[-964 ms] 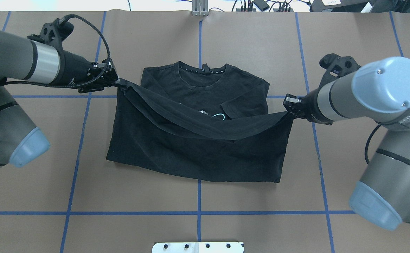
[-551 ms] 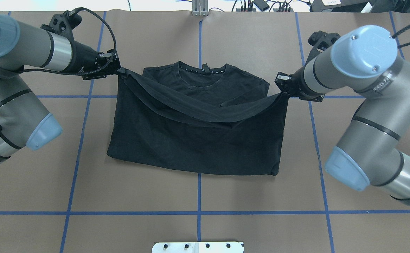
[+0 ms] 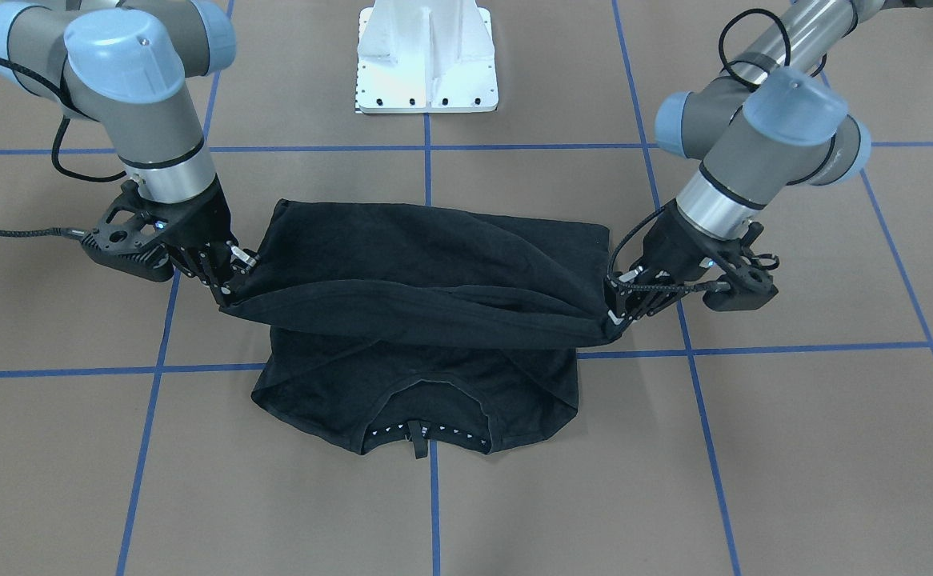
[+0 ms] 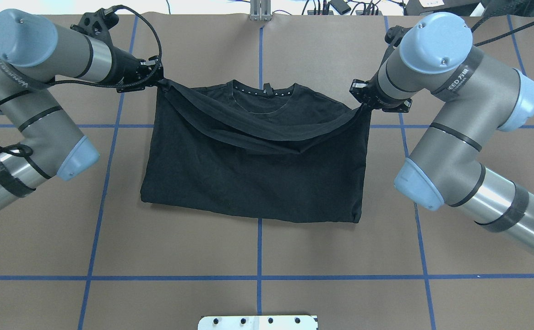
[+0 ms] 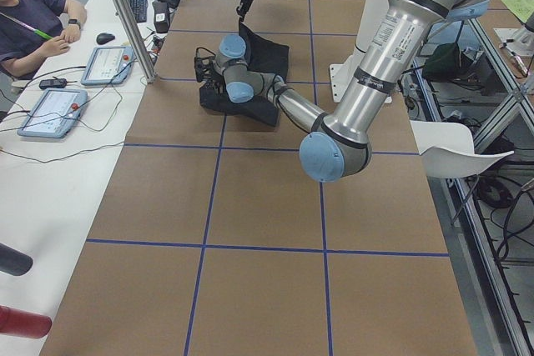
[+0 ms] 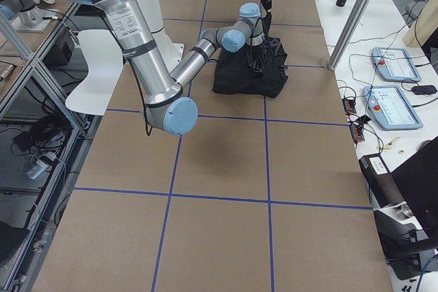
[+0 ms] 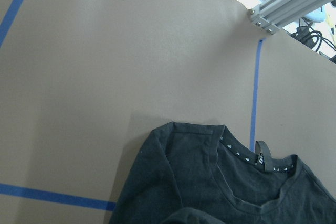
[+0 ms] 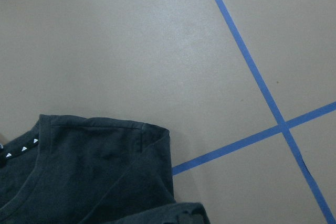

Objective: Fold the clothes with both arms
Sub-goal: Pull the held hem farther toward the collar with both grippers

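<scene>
The black T-shirt (image 4: 253,178) lies on the brown table, its collar (image 4: 264,94) toward the far edge. Its bottom half is lifted and folded over toward the collar, plain black side up; the logo print is hidden. My left gripper (image 4: 159,83) is shut on the hem's left corner. My right gripper (image 4: 361,104) is shut on the hem's right corner. The hem sags between them just above the chest. In the front-facing view the left gripper (image 3: 612,318) and right gripper (image 3: 230,294) hold the same edge of the shirt (image 3: 426,264). Both wrist views show the collar and shoulders (image 7: 231,182) (image 8: 94,171).
Blue tape lines (image 4: 259,247) grid the brown table. The white pedestal base (image 3: 426,56) stands at the robot's side. An aluminium post (image 4: 260,9) and cables sit at the far edge. Operators' tablets (image 6: 393,66) lie on a side desk.
Both grippers have carried the hem farther toward the collar. The folded layer now covers the logo and the shirt's near fold line has shifted toward the far side.
</scene>
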`<state>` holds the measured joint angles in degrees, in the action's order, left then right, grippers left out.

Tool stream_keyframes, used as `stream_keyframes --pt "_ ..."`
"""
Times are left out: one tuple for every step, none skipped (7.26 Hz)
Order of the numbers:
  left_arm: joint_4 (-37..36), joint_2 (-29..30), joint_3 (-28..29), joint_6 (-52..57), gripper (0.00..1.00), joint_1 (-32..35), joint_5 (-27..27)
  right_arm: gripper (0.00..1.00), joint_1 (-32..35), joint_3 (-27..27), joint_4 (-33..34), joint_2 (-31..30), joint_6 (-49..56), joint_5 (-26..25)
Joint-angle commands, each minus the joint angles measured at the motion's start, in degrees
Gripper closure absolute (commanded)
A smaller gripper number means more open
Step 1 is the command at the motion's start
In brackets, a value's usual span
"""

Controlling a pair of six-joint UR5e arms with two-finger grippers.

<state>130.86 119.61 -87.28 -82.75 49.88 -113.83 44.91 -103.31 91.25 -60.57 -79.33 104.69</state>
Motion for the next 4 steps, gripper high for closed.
stream_keyframes --pt "3.24 2.54 7.97 1.8 1.0 -0.22 3.16 1.0 0.0 4.84 -0.98 0.63 1.54 -0.1" --pt "4.13 4.47 11.31 2.06 1.0 -0.48 4.83 1.0 0.09 7.83 -4.73 0.63 2.07 -0.19" --pt "4.23 4.92 12.73 2.07 1.0 -0.92 4.85 1.0 0.0 10.99 -8.42 0.63 2.07 -0.28" --pt "4.23 5.01 13.44 2.07 1.0 -1.53 5.46 1.0 0.0 12.93 -10.9 0.63 2.16 -0.28"
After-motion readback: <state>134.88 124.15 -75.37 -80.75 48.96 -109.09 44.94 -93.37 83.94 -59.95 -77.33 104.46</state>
